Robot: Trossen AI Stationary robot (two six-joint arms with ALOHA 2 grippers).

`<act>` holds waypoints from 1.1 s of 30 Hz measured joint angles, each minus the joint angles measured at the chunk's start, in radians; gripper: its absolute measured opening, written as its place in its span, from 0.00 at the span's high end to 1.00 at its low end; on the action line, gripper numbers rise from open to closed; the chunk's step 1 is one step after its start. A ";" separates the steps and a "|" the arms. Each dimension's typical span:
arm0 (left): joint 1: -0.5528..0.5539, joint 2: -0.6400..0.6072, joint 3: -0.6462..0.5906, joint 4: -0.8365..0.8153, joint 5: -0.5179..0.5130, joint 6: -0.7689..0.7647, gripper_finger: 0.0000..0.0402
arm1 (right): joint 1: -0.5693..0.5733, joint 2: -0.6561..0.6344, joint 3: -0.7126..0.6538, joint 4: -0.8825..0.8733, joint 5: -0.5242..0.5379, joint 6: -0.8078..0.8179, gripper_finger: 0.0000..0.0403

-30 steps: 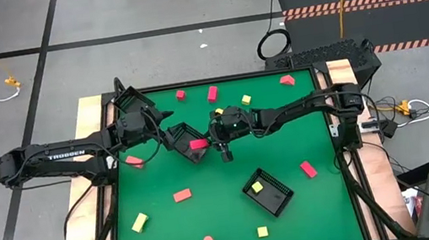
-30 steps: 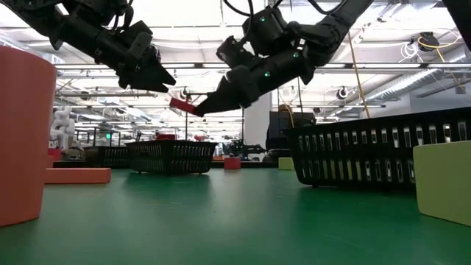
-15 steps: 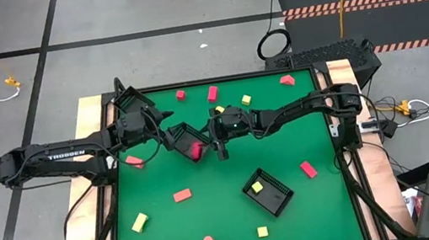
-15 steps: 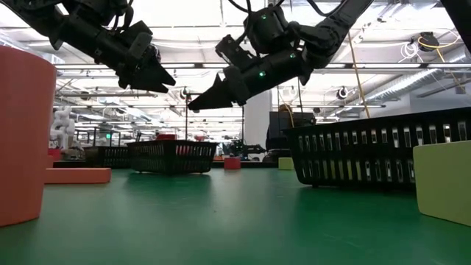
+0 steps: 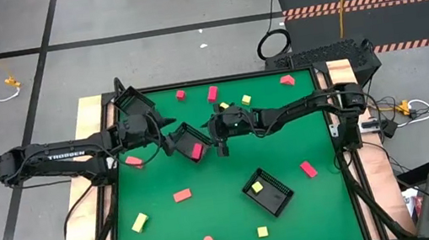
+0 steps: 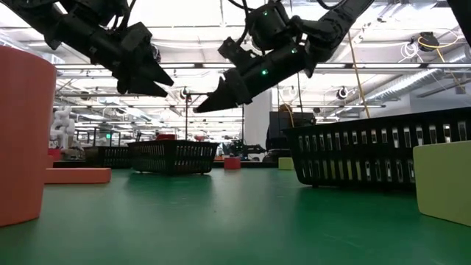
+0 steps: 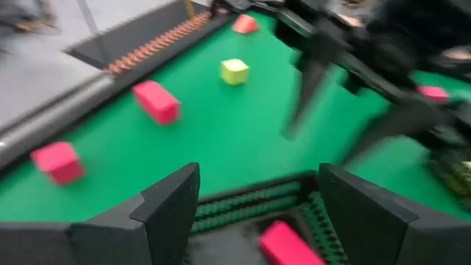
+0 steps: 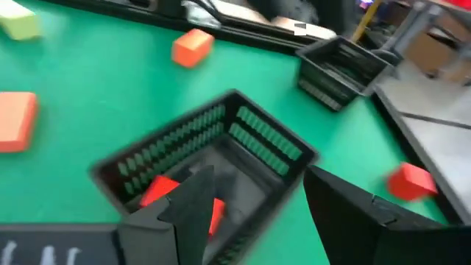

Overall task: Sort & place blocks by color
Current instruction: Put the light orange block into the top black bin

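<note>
A black tray (image 5: 186, 139) stands on the green table (image 5: 229, 220) at its middle left. One red block (image 5: 196, 150) lies inside the tray; the right wrist view shows the block (image 8: 162, 193) on the tray's floor. My right gripper (image 6: 202, 105) hangs open above the tray's right side, holding nothing. My left gripper (image 6: 163, 79) hovers open above the tray's left side, also with nothing between its fingers. In the left wrist view the tray (image 7: 250, 202) and the red block (image 7: 291, 246) show below the fingers. Loose red and yellow blocks lie around on the table.
A second tray (image 5: 268, 190) at the near right holds a yellow block (image 5: 256, 187). A third tray (image 5: 134, 105) sits at the far left corner. Red blocks (image 5: 182, 195) (image 5: 308, 169) (image 5: 212, 94) and yellow blocks (image 5: 140, 223) (image 5: 262, 232) (image 5: 245, 99) are scattered about.
My right gripper has let go of the red block it held above the middle tray. The block has dropped into the tray and lies on its floor. The right gripper has swung slightly and stays above the tray.
</note>
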 joint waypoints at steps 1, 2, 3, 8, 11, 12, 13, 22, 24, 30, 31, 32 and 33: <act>-0.009 0.000 0.000 -0.004 0.012 -0.007 0.31 | 0.000 -0.014 0.000 -0.019 0.009 0.000 0.49; -0.018 -0.001 0.000 -0.018 0.016 -0.009 0.31 | 0.000 -0.029 0.000 -0.041 0.009 -0.001 0.49; -0.026 -0.003 0.000 -0.039 0.012 -0.012 0.31 | 0.000 -0.045 0.000 -0.051 0.009 -0.001 0.49; -0.022 -0.003 0.000 -0.227 -0.155 -0.221 0.31 | 0.000 -0.129 0.000 -0.166 0.007 0.004 0.49; -0.010 -0.003 0.000 -0.345 -0.172 -0.327 0.31 | 0.000 -0.178 0.000 -0.232 0.007 0.012 0.49; -0.009 -0.003 0.000 -0.375 -0.172 -0.349 0.31 | -0.001 -0.192 0.000 -0.254 0.008 0.012 0.49; -0.009 -0.003 0.000 -0.398 -0.172 -0.364 0.31 | -0.003 -0.205 0.000 -0.272 0.010 0.006 0.49; -0.065 -0.003 0.127 -0.580 -0.116 -0.340 0.31 | -0.039 -0.324 -0.070 -0.284 0.062 -0.047 0.49; -0.088 -0.003 0.203 -0.685 -0.141 -0.334 0.31 | -0.050 -0.354 -0.097 -0.277 0.061 -0.047 0.49; -0.150 0.000 0.378 -0.930 -0.226 -0.310 0.31 | -0.061 -0.444 -0.191 -0.188 0.060 -0.043 0.49; -0.159 -0.001 0.393 -0.953 -0.231 -0.283 0.31 | -0.061 -0.459 -0.204 -0.173 0.059 -0.045 0.49; -0.166 -0.001 0.404 -0.983 -0.240 -0.250 0.31 | -0.061 -0.478 -0.216 -0.165 0.057 -0.046 0.49; -0.173 -0.001 0.412 -1.027 -0.245 -0.224 0.31 | -0.061 -0.495 -0.227 -0.160 0.056 -0.047 0.49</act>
